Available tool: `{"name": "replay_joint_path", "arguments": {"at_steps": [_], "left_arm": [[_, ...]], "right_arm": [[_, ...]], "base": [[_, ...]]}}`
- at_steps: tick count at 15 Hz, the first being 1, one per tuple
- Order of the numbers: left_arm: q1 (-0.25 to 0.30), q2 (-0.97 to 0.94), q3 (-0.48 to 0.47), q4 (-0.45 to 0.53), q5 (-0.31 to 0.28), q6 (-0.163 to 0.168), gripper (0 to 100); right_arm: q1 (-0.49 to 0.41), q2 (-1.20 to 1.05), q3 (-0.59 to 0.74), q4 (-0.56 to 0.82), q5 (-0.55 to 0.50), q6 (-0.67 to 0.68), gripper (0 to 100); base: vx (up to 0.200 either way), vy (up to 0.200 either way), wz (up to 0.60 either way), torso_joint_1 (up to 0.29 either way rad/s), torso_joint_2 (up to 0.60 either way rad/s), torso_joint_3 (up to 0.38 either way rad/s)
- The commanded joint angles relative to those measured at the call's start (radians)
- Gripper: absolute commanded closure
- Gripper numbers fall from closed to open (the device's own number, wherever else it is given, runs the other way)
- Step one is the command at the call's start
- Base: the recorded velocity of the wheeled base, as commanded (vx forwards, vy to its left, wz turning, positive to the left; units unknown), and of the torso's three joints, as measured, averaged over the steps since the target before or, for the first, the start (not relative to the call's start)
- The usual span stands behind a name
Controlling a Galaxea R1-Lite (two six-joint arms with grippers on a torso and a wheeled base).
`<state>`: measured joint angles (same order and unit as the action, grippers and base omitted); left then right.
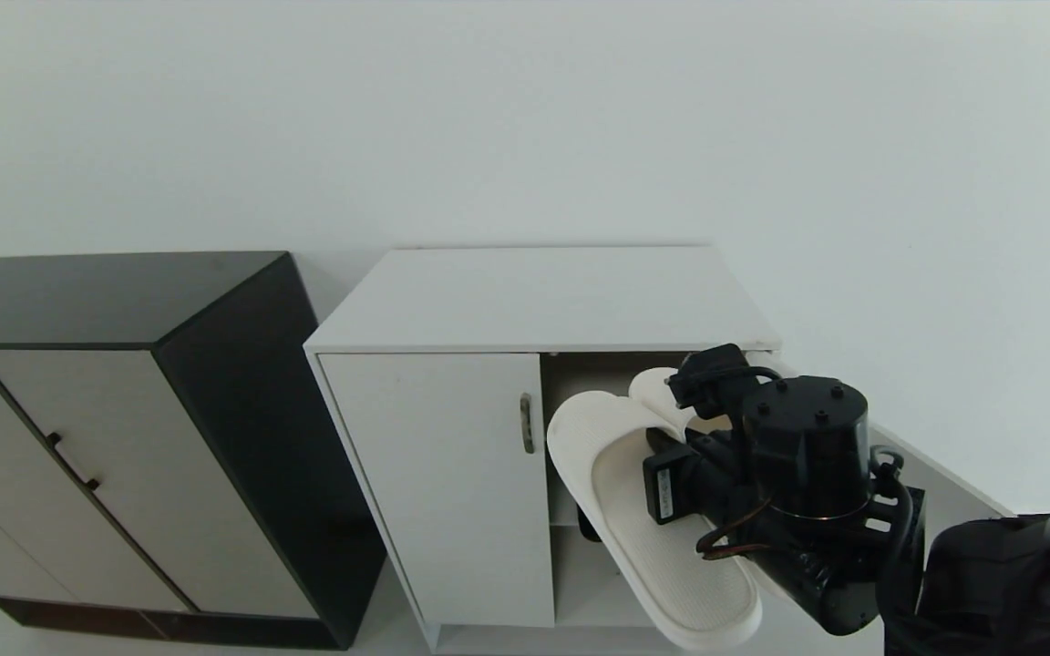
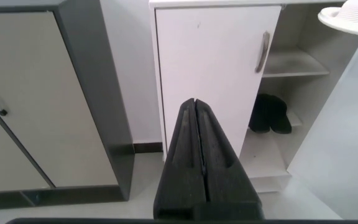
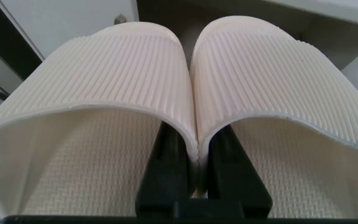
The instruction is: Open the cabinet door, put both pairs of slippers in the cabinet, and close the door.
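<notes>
Slippers, the white pair [image 1: 662, 519], are clamped in my right claw [image 3: 196, 168]. The two lie side by side, and the claw's fingers [image 3: 166, 162] pinch their touching inner edges together from inside the straps. I see the pair held in the air just in front of the open right half of the white cabinet [image 1: 534, 301], toes toward the opening and heels nearer to me. The cabinet's right door [image 2: 340, 143] stands swung out toward me on the right. Its left door [image 1: 443, 483] is shut, with a metal handle [image 1: 527, 424] at its right edge.

Inside, a black pair of slippers [image 2: 271, 114] sits on a lower shelf, just behind the shut door's edge. Another shelf [image 2: 294, 62] lies above them.

My left claw [image 2: 195, 109] is closed on nothing, fingers pressed flat together. It hangs low, well in front of the shut left door. Left of the white cabinet stands a dark cabinet [image 1: 242, 401] with pale doors.
</notes>
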<state>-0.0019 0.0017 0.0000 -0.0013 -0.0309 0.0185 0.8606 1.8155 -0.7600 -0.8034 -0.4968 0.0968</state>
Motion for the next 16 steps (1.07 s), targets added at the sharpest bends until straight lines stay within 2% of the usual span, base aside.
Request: {"name": "replay_joint_path", "arguments": {"at_steps": [1,16], "left_arm": [[0.0,0.0,0.0,0.0,0.0,0.0,100],[0.0,0.0,0.0,0.0,0.0,0.0,100]], "right_arm": [[0.0,0.007,0.001,0.0,0.0,0.0,100],[0.0,0.019,0.001,0.0,0.0,0.001,100]], "base": [[0.0,0.0,0.0,-0.227,0.52,0.315],[0.0,0.0,0.0,-0.171,0.5,0.319]]}}
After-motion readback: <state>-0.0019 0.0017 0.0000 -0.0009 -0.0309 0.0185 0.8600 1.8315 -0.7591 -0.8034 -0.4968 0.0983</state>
